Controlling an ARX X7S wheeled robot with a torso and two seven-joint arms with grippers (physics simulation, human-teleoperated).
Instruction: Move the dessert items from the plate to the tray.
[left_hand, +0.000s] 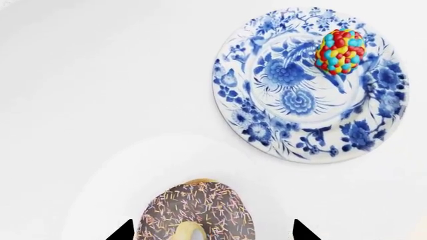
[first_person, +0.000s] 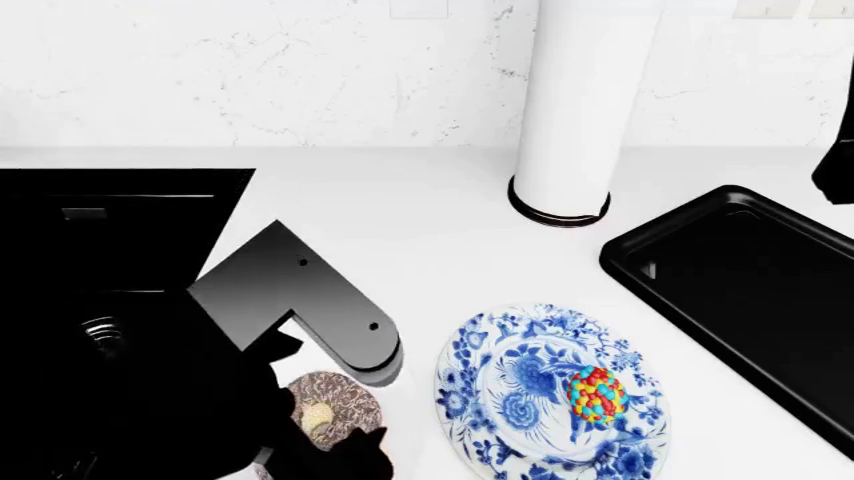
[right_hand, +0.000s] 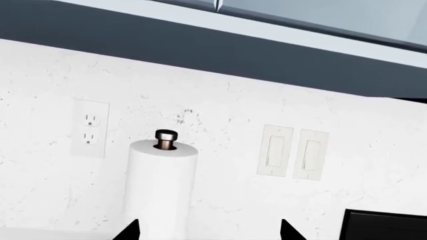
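So, two desserts: one candy ball (first_person: 598, 392) sits on the blue-and-white plate (first_person: 481, 375), one sprinkled donut (left_hand: 195, 211) lies off that plate, just beside it, on a white one (first_person: 427, 230). Left gripper (left_hand: 212, 234) straddles the donut, jaws wide, not touching it. One black tray (first_person: 747, 290) beyond the plate is cut off. Right gripper (right_hand: 208, 231) is spread wide, holding nothing, facing one paper towel roll (right_hand: 160, 190).

I was in a home kitchen; a paper towel roll (right_hand: 160, 187) stood by the marble wall (first_person: 267, 70); an outlet (right_hand: 90, 128), light switches (right_hand: 293, 151), a black sink (first_person: 120, 235) showed it.
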